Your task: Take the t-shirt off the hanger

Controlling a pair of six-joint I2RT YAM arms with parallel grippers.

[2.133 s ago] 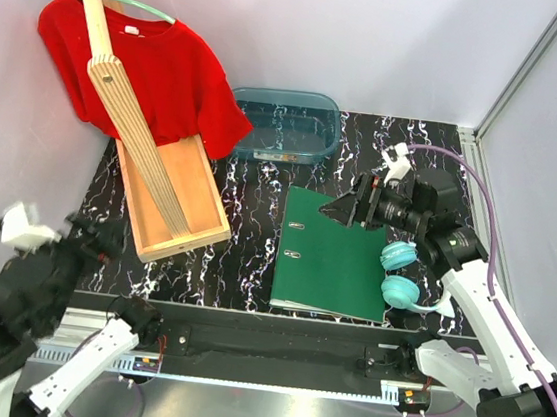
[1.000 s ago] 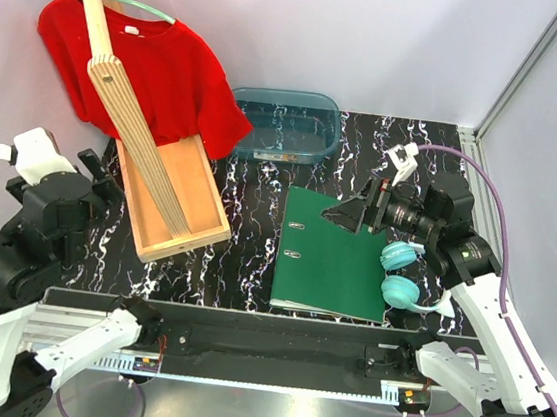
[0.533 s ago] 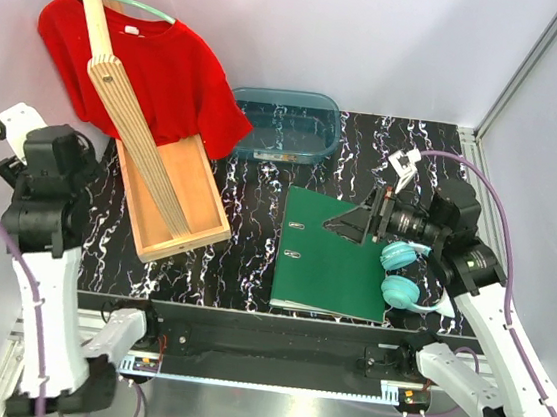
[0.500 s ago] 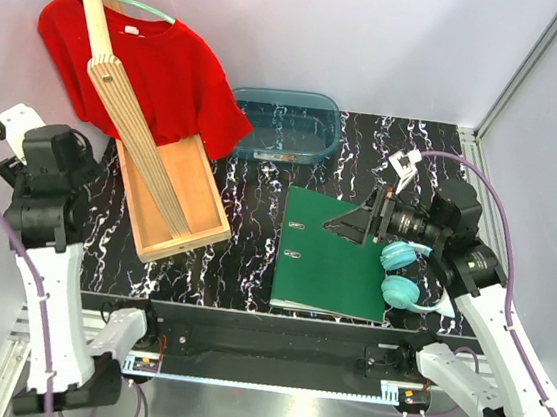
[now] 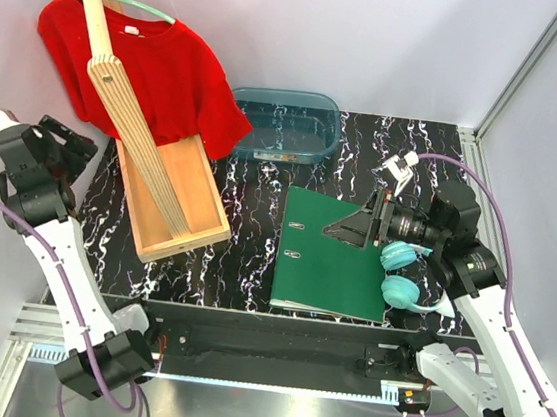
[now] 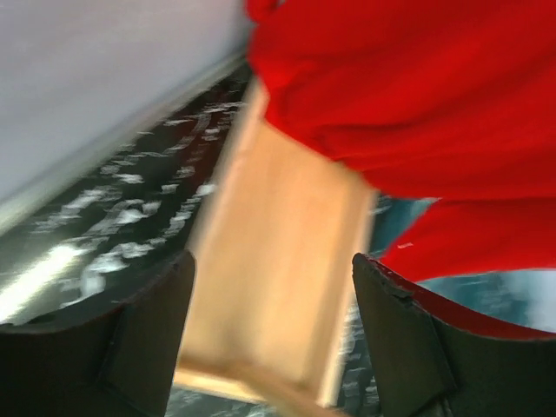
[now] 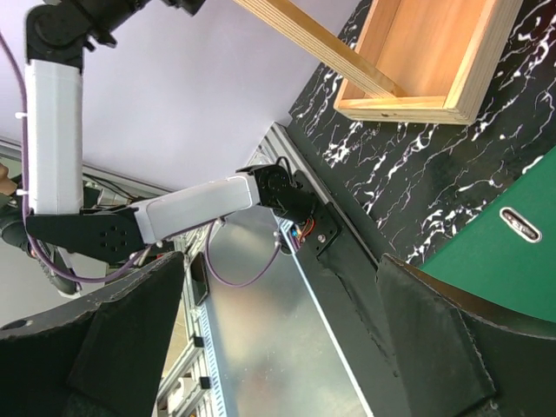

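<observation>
The bright red t-shirt (image 5: 158, 74) hangs on the pale mint-green hanger (image 5: 141, 4) at the back left. Only the hanger's top arc shows, and its hook is hidden by the plywood stand (image 5: 120, 100). My left gripper (image 5: 73, 137) is raised by the left wall, open and empty, left of the shirt's lower hem and apart from it. In the blurred left wrist view the gripper (image 6: 274, 339) faces the shirt (image 6: 417, 104), which hangs above the wooden tray (image 6: 287, 269). My right gripper (image 5: 342, 226) is open and empty above the green binder (image 5: 328, 259); it (image 7: 278, 347) points left across the table.
The stand's wooden tray (image 5: 174, 197) lies under the shirt. A teal plastic tub (image 5: 288, 124) stands at the back centre. Teal headphones (image 5: 401, 278) lie right of the binder. Walls close in on the left, back and right.
My left arm has moved back along the left wall, and its gripper now faces the shirt and tray. My right gripper has shifted slightly over the binder.
</observation>
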